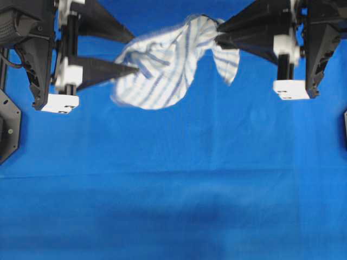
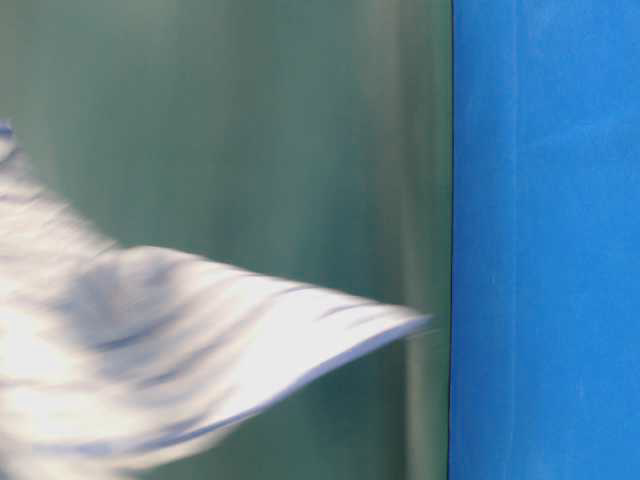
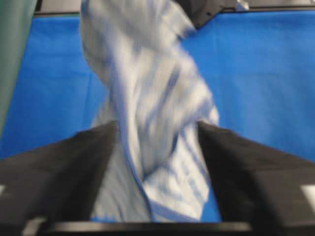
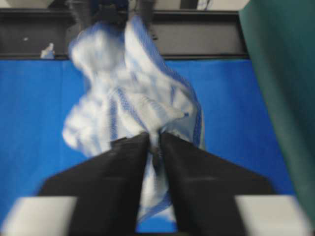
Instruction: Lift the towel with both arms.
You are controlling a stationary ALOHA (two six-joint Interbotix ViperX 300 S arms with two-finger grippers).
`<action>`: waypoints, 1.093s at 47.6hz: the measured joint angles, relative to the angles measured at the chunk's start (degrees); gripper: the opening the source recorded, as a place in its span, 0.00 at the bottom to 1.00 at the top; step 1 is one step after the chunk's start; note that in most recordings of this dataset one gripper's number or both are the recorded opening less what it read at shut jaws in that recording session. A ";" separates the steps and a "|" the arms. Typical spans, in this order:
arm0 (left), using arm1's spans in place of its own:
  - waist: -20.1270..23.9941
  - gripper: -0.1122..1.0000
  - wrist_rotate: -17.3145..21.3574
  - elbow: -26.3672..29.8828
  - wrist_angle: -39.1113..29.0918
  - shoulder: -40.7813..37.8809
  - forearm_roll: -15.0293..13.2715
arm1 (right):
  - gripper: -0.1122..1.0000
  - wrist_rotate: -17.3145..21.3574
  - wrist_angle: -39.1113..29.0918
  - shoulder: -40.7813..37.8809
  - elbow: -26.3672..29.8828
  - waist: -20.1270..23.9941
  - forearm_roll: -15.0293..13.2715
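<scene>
Towel right up close in the left wrist view, hanging down in a twisted fold between the two black fingers of the left gripper. Fingers set wide apart there, one on each side of the cloth, not squeezing it: a let-go claw. Blue stripes smeared and fuzzy. Behind the cloth, blue tablecloth, and a strip of green wall at the far left edge.

Much the same up close in the right wrist view, but with the right gripper pinched nearly tight, only a thin gap between its fingers, and a bit of towel caught at the tips. Rest of the cloth bunched up past the tips, over the blue, also fuzzy.

From above, towel stretched in the air between both claws near the top of the picture, off the tablecloth and well above it. Left end sitting between the spread tips of the left gripper. Right end gripped at the point of the right gripper, with one loose flap drooping down just beside it. A left white block and a right white block on the arms, out to each side.

At table level, only a big pale blurry corner of towel, low on the left, in front of the green wall, too fuzzy for more.
</scene>
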State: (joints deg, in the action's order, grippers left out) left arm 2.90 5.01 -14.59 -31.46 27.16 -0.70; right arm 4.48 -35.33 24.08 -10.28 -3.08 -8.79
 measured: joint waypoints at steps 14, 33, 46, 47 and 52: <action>0.00 0.88 0.00 -1.05 0.00 0.26 -0.09 | 0.67 0.44 -0.18 0.00 0.00 -0.09 -1.76; -2.29 0.88 -0.53 -14.41 10.72 -1.76 -0.26 | 0.67 4.57 3.16 -1.41 -11.25 -0.09 -1.23; -2.72 0.88 -0.70 -27.51 27.95 -4.13 -0.35 | 0.67 9.40 13.27 -4.13 -22.50 0.26 -1.32; -2.72 0.88 -0.70 -28.39 28.92 -4.48 -0.35 | 0.67 9.67 13.97 -4.39 -23.12 0.26 -1.23; -2.72 0.88 -0.79 -31.64 34.19 -6.06 -0.44 | 0.67 10.81 17.31 -6.33 -26.02 0.26 -1.23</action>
State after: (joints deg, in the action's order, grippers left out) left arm 0.18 4.22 -46.23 2.72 21.09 -1.14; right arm 15.29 -18.02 17.75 -36.30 -2.81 -10.02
